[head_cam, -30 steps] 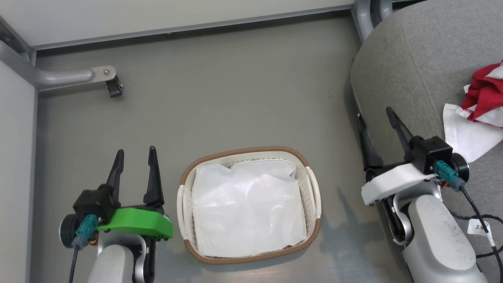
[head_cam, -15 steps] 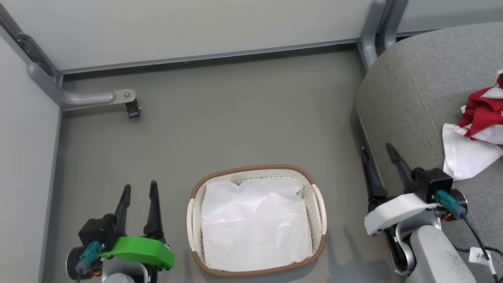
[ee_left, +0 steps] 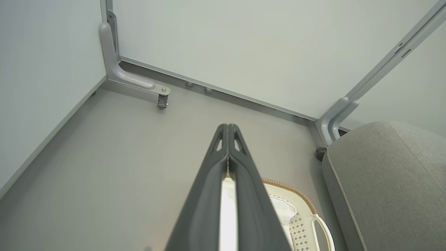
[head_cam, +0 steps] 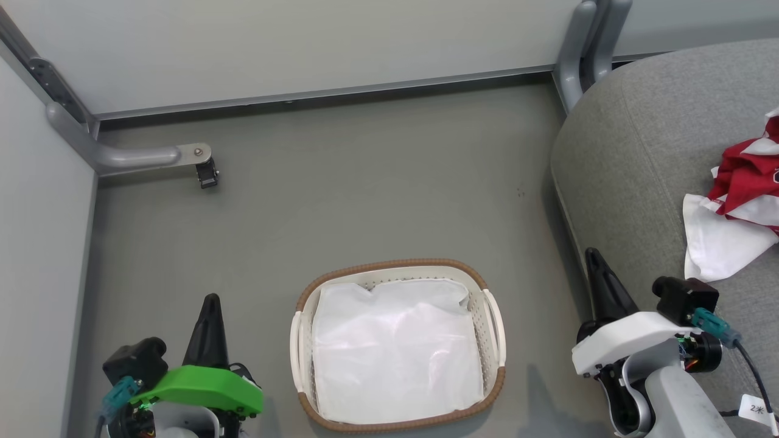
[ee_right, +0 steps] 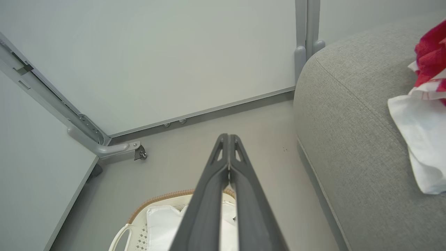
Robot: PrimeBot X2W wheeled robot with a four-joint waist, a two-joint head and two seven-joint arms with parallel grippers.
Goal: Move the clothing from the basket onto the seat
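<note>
The red-and-white clothing point(head_cam: 745, 176) lies bunched on the grey seat point(head_cam: 633, 158), well in from its rounded edge. The oval basket point(head_cam: 395, 264) stands on the floor point(head_cam: 365, 182) near the seat, with a white liner cloth point(head_cam: 395, 353) inside. The left gripper point(head_cam: 211, 301) and right gripper point(head_cam: 591, 255) flank the basket, both pairs of jaws clenched and grasping nothing. The right one hovers by the seat's edge.
</note>
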